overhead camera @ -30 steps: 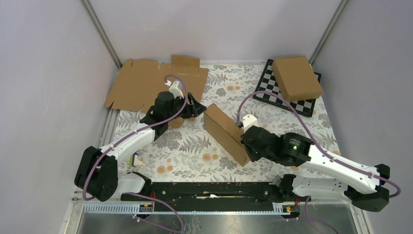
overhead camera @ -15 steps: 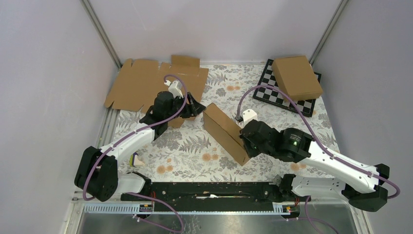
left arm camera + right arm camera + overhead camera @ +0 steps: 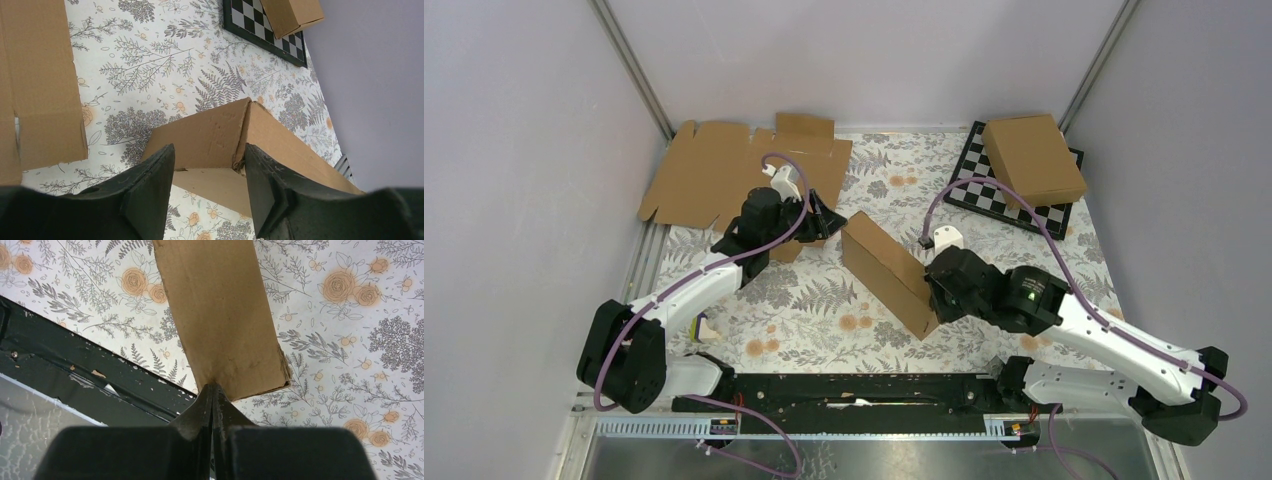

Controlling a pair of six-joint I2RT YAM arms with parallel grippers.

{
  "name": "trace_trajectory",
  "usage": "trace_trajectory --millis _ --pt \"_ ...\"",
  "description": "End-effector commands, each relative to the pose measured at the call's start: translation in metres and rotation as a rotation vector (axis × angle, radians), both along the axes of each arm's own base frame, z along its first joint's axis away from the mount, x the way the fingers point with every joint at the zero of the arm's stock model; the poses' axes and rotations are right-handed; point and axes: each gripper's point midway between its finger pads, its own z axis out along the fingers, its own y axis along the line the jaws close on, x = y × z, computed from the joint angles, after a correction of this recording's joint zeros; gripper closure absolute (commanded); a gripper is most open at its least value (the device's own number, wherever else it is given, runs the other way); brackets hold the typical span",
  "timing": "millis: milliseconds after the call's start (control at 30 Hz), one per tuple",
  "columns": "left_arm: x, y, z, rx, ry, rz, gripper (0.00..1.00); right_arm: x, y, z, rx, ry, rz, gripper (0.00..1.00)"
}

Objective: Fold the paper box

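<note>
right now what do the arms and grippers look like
The left arm and right arm have white shells, black joints and a looping purple cable each; the right shows a green light. Matte black wedge fingers on the left gripper and right gripper.

The paper box (image 3: 886, 272) is matt brown cardboard, rough-edged; the left pincer (image 3: 209, 151) is matt black plastic.

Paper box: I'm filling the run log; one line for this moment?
paper box: standing on edge | left end effector: open, facing its far end | right end effector: shut, tips at its near end
</note>
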Motion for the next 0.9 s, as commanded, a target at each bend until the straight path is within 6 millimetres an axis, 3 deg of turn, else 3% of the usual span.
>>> trace_trajectory --millis 0,100,200,267,300,333,400,433,600,700,867 --pt "-0.012 0.008 -0.042 0.096 0.084 -0.002 0.45 0.001 -0.007 0.007 -0.046 0.010 0.000 1.00" --pt "-0.015 0.008 -0.053 0.097 0.102 0.002 0.46 0.011 0.004 0.034 -0.015 -0.041 0.026 1.00" --pt "-0.018 0.008 -0.065 0.113 0.125 0.000 0.48 0.021 0.014 0.045 -0.020 -0.077 0.044 0.97" --pt "-0.021 0.007 -0.069 0.121 0.133 -0.003 0.48 0.028 0.020 0.049 -0.022 -0.100 0.048 0.86" --pt "-0.021 0.006 -0.069 0.122 0.132 -0.003 0.48 0.032 0.023 0.051 -0.018 -0.109 0.050 0.75" --pt "-0.021 0.006 -0.068 0.121 0.127 -0.002 0.48 0.035 0.027 0.053 -0.013 -0.120 0.056 0.58" --pt "-0.020 0.006 -0.061 0.120 0.114 0.000 0.48 0.043 0.032 0.059 -0.005 -0.143 0.067 0.15" --pt "-0.019 0.006 -0.058 0.121 0.106 0.001 0.48 0.047 0.035 0.061 -0.010 -0.155 0.075 0.03" --pt "-0.016 0.006 -0.035 0.121 0.063 -0.007 0.45 0.070 0.041 0.052 -0.070 -0.165 0.086 0.00" --pt "-0.014 0.005 -0.023 0.114 0.036 -0.009 0.44 0.077 0.050 0.037 -0.042 -0.102 0.109 0.01" --pt "-0.014 0.006 -0.019 0.120 0.021 -0.011 0.44 0.080 0.062 0.001 -0.073 -0.013 0.151 0.00"
